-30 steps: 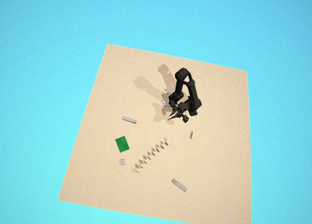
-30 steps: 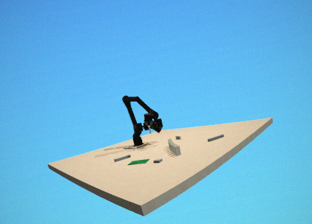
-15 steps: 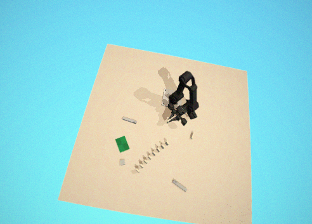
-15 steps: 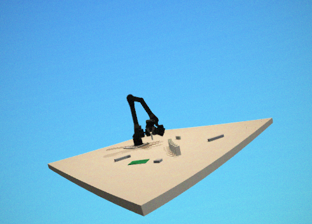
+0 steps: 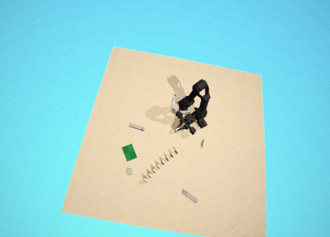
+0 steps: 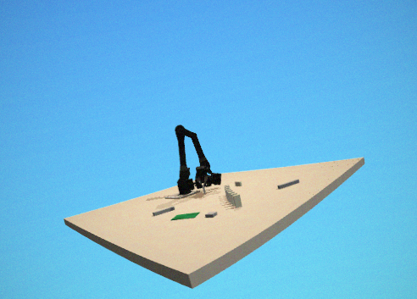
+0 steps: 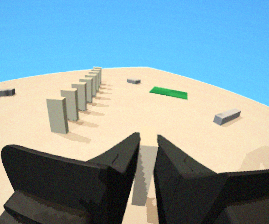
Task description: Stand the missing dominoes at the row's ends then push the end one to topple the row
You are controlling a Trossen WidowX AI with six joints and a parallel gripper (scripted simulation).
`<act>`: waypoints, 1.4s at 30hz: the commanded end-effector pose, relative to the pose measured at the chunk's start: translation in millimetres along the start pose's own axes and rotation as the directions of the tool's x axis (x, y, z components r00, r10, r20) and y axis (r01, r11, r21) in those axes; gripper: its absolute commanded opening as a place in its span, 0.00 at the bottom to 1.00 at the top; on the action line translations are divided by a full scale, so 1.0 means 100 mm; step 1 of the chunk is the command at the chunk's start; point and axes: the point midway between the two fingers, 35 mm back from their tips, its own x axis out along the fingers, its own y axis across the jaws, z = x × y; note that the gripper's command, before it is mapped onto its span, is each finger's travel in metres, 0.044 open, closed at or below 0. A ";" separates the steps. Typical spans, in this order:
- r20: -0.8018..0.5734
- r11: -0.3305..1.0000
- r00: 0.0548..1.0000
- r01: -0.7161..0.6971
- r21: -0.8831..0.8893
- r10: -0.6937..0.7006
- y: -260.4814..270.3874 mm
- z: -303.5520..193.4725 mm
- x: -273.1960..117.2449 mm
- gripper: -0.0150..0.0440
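Note:
My gripper point(image 5: 176, 131) point(image 6: 203, 186) point(image 7: 146, 139) is shut on a pale domino point(image 7: 145, 172), which hangs down between the fingertips. It is low over the table, close to the arm's base and off the near end of the row. The row of standing dominoes point(image 5: 161, 162) point(image 6: 232, 196) point(image 7: 57, 116) is upright, evenly spaced and apart from the gripper. In the wrist view the row runs away at the left. A separate small piece point(image 5: 204, 143) point(image 6: 238, 184) of similar colour is on the table beyond the row's near end; I cannot tell whether it stands or lies.
A green rectangle point(image 5: 129, 152) point(image 6: 185, 216) point(image 7: 169, 93) lies beside the row. A small grey block point(image 5: 129, 171) point(image 6: 211, 214) point(image 7: 134, 81) is near it. One grey bar point(image 5: 137, 127) point(image 6: 164, 211) point(image 7: 227, 117) lies on that side, another point(image 5: 190, 195) point(image 6: 288, 184) point(image 7: 0, 93) across the row.

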 end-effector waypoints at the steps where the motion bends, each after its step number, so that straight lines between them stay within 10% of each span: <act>1: 0.006 1.000 1.000 0.000 -0.009 0.000 -0.02 -0.07 0.02 0.30; 16: 0.008 1.000 1.000 0.002 -0.009 -0.002 -0.04 -0.13 0.04 0.30; 32: 0.008 1.000 1.000 0.002 -0.009 -0.002 -0.04 -0.12 0.03 1.00; 42: 0.005 1.000 1.000 0.003 -0.003 -0.003 -0.03 0.37 -0.01 1.00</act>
